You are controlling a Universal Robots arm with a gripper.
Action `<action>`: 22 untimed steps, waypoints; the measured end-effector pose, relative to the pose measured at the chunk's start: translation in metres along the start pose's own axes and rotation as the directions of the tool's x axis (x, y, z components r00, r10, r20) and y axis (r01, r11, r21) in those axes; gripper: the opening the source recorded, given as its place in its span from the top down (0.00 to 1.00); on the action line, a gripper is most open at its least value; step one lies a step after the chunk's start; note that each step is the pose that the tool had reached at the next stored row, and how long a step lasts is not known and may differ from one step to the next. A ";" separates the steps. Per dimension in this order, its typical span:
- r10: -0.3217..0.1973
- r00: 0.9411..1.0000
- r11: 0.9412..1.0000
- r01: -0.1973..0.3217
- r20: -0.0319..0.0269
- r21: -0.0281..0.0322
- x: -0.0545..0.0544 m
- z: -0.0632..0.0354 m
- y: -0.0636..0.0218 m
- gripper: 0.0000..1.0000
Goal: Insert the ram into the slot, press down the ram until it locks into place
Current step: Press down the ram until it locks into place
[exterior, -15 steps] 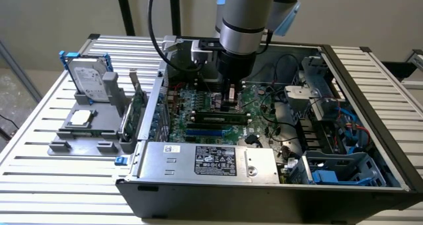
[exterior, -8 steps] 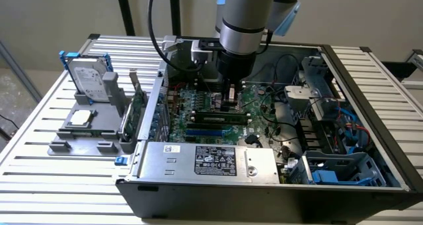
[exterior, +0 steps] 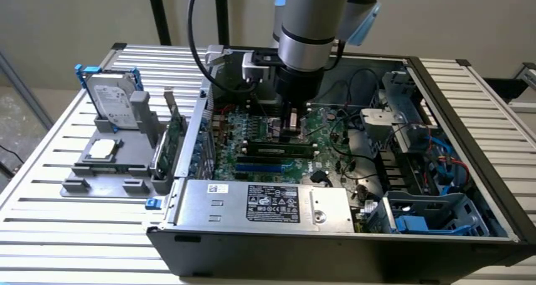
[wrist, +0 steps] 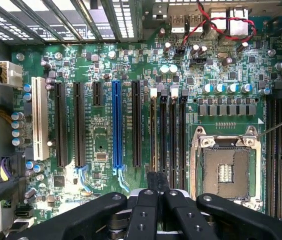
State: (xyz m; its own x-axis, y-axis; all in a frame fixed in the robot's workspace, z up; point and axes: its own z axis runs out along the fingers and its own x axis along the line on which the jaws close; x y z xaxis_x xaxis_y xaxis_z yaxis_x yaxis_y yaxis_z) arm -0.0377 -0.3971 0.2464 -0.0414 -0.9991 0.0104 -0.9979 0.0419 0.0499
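1. Ram (exterior: 277, 150) stands on edge in a long black slot (wrist: 153, 107) on the motherboard, inside the open computer case (exterior: 335, 253).
2. That slot is one of four parallel black ones, and of the four it lies nearest the blue socket (wrist: 116, 125). The processor socket (wrist: 226, 165) sits on their other side.
3. My pincer (wrist: 157, 181) has its fingers drawn fully together, and I make out nothing clamped between them.
4. Its tips hang over one end of the four slots, close to the ram's end. I cannot tell whether they touch it.
5. On the exterior view's left, a hard drive (exterior: 113, 100) leans in a grey holder (exterior: 100, 172) on the slatted tabletop (exterior: 50, 235).
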 end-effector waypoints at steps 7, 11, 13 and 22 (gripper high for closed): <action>0.000 1.000 1.000 0.000 0.002 0.001 -0.001 0.0128 -0.0004 0.89; 0.000 1.000 1.000 0.000 0.001 0.002 -0.001 0.0192 -0.0006 0.89; 0.000 1.000 1.000 0.000 0.001 0.004 -0.001 0.0209 -0.0006 0.89; 0.000 1.000 1.000 0.000 0.002 0.005 0.000 -0.0086 -0.0038 0.89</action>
State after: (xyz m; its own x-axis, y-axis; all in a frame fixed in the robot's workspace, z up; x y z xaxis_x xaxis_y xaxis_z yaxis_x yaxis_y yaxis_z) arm -0.0335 -0.3967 0.2548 -0.0415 -0.9991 0.0085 -0.9981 0.0418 0.0452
